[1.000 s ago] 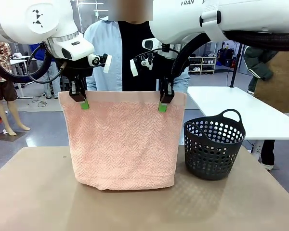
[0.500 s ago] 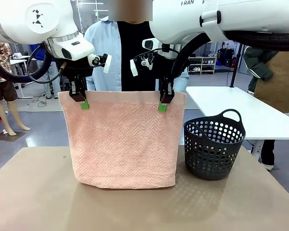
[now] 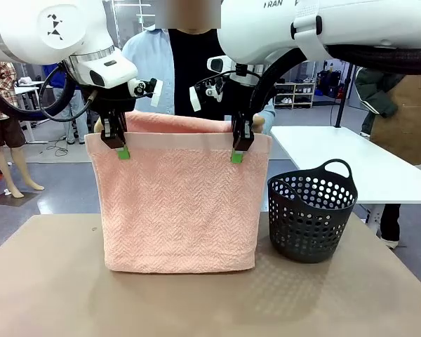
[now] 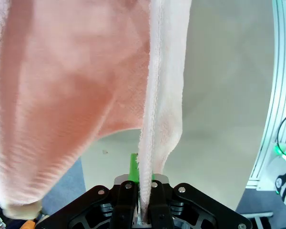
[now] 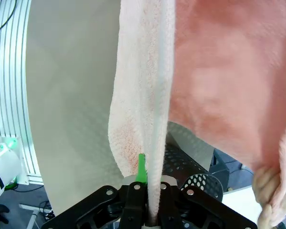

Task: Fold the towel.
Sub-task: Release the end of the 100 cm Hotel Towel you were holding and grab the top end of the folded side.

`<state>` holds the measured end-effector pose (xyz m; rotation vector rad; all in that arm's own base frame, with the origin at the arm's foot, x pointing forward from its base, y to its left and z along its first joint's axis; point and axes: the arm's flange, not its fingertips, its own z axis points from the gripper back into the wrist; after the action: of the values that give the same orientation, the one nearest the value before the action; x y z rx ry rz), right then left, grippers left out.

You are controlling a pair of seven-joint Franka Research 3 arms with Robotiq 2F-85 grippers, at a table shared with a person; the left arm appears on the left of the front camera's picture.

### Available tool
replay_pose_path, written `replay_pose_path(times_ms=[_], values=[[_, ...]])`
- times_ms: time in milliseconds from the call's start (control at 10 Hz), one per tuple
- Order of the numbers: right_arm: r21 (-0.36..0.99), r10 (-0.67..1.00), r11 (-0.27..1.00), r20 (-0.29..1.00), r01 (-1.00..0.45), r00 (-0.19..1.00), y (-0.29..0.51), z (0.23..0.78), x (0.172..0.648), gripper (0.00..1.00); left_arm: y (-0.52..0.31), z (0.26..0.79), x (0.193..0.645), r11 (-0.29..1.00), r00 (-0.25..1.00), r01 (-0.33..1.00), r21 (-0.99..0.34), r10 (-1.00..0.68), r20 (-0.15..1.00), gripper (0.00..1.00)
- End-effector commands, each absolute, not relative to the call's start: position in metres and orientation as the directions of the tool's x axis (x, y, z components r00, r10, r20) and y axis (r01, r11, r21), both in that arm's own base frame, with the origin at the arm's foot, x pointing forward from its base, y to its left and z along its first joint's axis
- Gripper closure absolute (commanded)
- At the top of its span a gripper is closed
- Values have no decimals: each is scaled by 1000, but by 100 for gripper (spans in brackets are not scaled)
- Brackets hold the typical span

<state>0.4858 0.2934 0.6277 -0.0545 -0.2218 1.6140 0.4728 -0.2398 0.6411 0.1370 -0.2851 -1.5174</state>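
In the front view the hanging towel screens the person from the chest down, along with most of both hands. A few fingers peek over its top edge by the right tool. Both arms run off the picture's top. In the right wrist view a hand is cut off at the corner, and the towel hides one pad.

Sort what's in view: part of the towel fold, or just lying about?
In the job:
- towel, held up over the table
- left jaws and right jaws, each shut on its top edge
- person's hand, holding its other edge behind

Lying about:
- black basket, standing on the table beside the towel
- white table, farther back
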Motion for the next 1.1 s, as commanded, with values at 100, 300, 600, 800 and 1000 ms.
replay_pose_path(times_ms=[100,300,600,800,1000], values=[[-179,993,-40,100,-983,-59,293,628,485,100,-238,641,473,45,20,962,268,-995,96,100],[-179,993,-40,100,-983,-59,293,628,485,100,-238,641,473,45,20,962,268,-995,96,100],[-179,993,-40,100,-983,-59,293,628,485,100,-238,641,473,45,20,962,268,-995,96,100],[-179,993,-40,100,-983,-59,293,628,485,100,-238,641,473,45,20,962,268,-995,96,100],[-179,993,-40,100,-983,-59,293,628,485,100,-238,641,473,45,20,962,268,-995,96,100]])
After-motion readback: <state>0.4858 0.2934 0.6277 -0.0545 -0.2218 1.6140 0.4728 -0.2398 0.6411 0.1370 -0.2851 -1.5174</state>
